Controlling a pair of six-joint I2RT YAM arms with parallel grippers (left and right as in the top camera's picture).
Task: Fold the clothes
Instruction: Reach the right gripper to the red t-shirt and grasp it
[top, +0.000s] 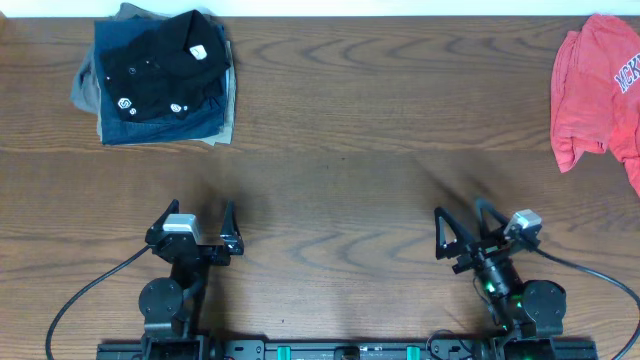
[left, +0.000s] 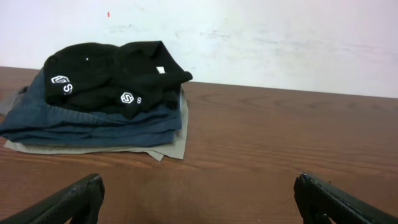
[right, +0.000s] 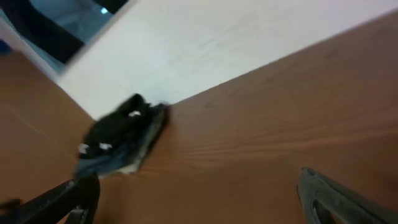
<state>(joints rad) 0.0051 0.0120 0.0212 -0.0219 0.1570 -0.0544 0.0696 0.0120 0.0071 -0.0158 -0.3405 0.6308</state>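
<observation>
The red-orange T-shirt (top: 598, 85) lies crumpled at the far right edge of the table, with part of its white lettering showing; it is partly cut off by the frame. My left gripper (top: 202, 217) is open and empty near the front left. My right gripper (top: 461, 225) is open and empty near the front right, well short of the T-shirt. The T-shirt does not show in either wrist view. The left wrist view shows open jaws (left: 199, 196) over bare wood. The right wrist view shows open jaws (right: 199, 196), blurred.
A stack of folded blue and khaki garments (top: 150, 115) with a black shirt with small white logos (top: 160, 60) on top sits at the far left; it also shows in the left wrist view (left: 106, 99) and the right wrist view (right: 121, 143). A white wall stands behind the table.
</observation>
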